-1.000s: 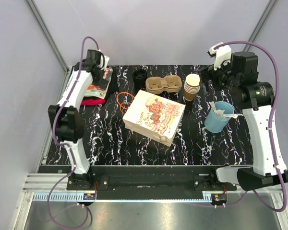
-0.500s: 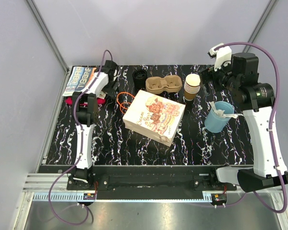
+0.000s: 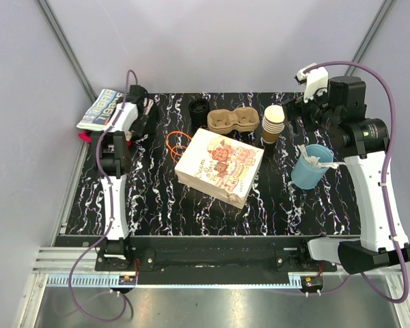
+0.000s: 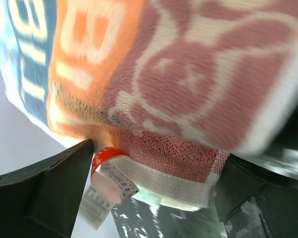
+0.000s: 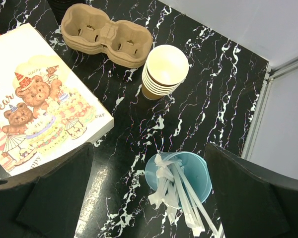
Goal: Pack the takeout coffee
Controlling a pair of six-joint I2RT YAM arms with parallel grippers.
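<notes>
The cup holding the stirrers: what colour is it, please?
The cup is light blue, clearest in the right wrist view.

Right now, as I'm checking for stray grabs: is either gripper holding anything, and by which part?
The left gripper holds nothing; it is open at the blue, orange and pink printed fabric bundle, apparently near one edge. The right gripper is open, holding nothing.

A robotics lab cell, dressed up as a café counter.

Plain pale wall panels [image 3: 225, 41] set in aluminium struts [image 3: 65, 44] boxed in a black marbled bench [image 3: 273, 198]. The left arm [image 3: 114, 171] and right arm [image 3: 372, 184] were bolted to a rail [image 3: 212, 258] at its near edge and trailed purple cables [image 3: 389, 123]. The props were coffee-shop stock: a pulp cup carrier [image 3: 233, 120], a stack of paper cups [image 3: 274, 121], a blue cup of stirrers [image 3: 309, 167], a bear-printed paper bag [image 3: 219, 166], and what looked like the takeout coffee [image 3: 199, 109], small and dark at the back.
</notes>
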